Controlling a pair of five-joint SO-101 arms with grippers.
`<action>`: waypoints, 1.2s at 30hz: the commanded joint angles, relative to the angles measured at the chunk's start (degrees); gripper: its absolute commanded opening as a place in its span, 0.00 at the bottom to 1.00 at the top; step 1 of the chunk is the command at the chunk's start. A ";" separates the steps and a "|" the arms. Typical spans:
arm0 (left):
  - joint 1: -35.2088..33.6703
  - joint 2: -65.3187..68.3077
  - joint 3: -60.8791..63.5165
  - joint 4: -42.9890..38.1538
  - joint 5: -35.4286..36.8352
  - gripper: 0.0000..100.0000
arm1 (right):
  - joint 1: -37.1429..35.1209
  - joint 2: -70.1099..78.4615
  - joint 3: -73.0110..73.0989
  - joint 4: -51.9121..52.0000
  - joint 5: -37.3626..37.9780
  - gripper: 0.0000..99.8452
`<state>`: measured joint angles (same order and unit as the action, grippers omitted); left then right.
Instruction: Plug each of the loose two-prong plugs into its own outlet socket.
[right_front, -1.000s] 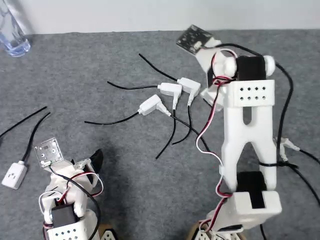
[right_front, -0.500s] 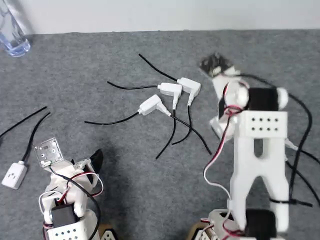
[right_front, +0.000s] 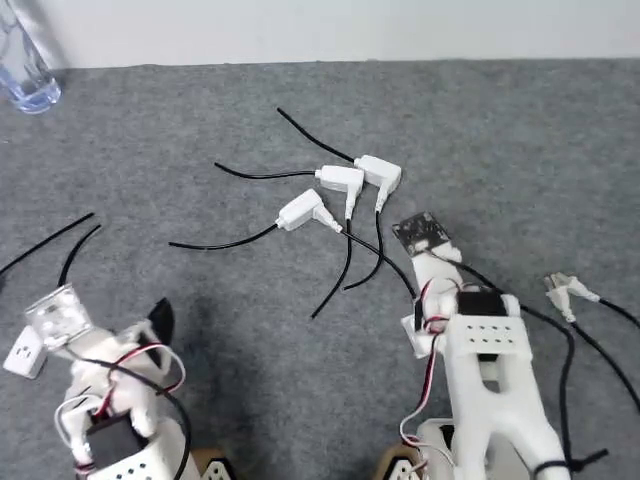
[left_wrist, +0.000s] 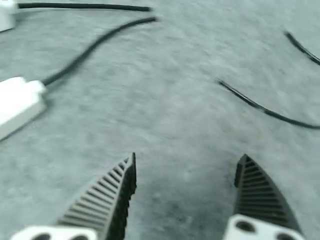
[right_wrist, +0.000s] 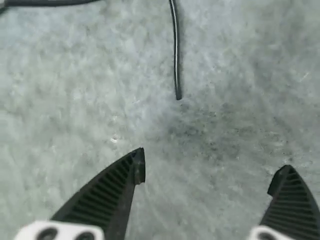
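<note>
Parted jaws on both the left gripper (left_wrist: 187, 167) and the right gripper (right_wrist: 214, 165), clamped on nothing, with bare carpet between the ribbed black fingers. Largest of all, grey carpet (right_front: 200, 130) across the whole table, coarse, matte and likely to snag. Next, two white plastic arms at the near edge, left arm (right_front: 110, 430) and right arm (right_front: 495, 380), boxy, with red and black wires looped over them. At the far left corner, a clear bottle (right_front: 25, 75). In the middle of the table, three small white blocks (right_front: 340, 180) bunched close together, each on a thin black cord (right_front: 345, 265); impossible to tell from here whether plugs or sockets. At the near left, just beside the left arm, a square white socket (right_front: 25, 352), also on a cord. At the near right, well apart from that socket, two loose plugs (right_front: 562, 290), small and white. Probably light and rigid, smooth enough to slip, with thin prongs easy to bend and limp cords apt to drag on the carpet. Best taken across the flat sides of the body, behind the prongs, leaving them free.
</note>
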<state>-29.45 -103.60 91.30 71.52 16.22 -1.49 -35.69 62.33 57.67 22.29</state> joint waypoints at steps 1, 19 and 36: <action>-6.95 -0.70 -2.86 -0.53 -6.59 0.30 | 0.66 -1.80 0.97 -3.21 -2.81 0.38; -35.25 0.70 -24.40 -15.65 -29.98 0.30 | 0.66 -1.89 8.00 -12.09 -2.81 0.38; -32.53 81.49 -87.69 15.30 -57.32 0.30 | 0.57 -2.42 9.32 -13.58 -2.81 0.38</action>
<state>-62.24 -43.56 21.14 78.37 -24.13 -1.49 -36.84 72.09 45.19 19.82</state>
